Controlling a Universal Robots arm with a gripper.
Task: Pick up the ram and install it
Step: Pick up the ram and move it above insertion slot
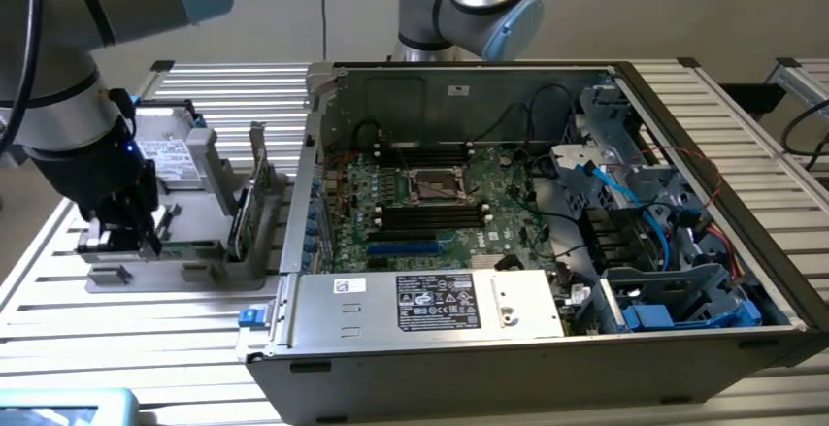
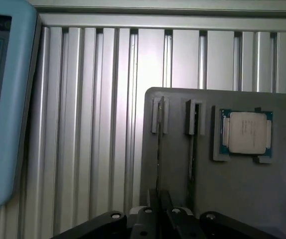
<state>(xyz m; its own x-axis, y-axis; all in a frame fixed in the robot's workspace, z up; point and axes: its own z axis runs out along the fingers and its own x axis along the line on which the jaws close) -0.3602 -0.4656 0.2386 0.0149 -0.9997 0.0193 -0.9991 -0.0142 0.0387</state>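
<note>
The ram [image 2: 158, 149] stands on edge in a slot of the grey parts holder [image 2: 262, 199], so I see it as a thin line. My gripper [image 2: 159, 194] is down over it, its two dark fingers [image 2: 152, 200] pressed in close on either side of the stick. A second thin stick [image 2: 191, 154] stands in the neighbouring slot. In the exterior view the gripper [image 1: 123, 237] is low at the holder [image 1: 194, 251] on that view's left, well apart from the open computer case [image 1: 725, 154] and its motherboard [image 1: 428, 203].
A processor chip [image 2: 246, 132] lies in a recess of the holder. A silver hard drive [image 1: 169, 154] and an upright green expansion card [image 1: 252, 193] stand on the holder too. A light-blue device [image 2: 3, 99] lies on the slatted aluminium table [image 2: 108, 124]. A second arm [image 1: 467, 4] rises behind the case.
</note>
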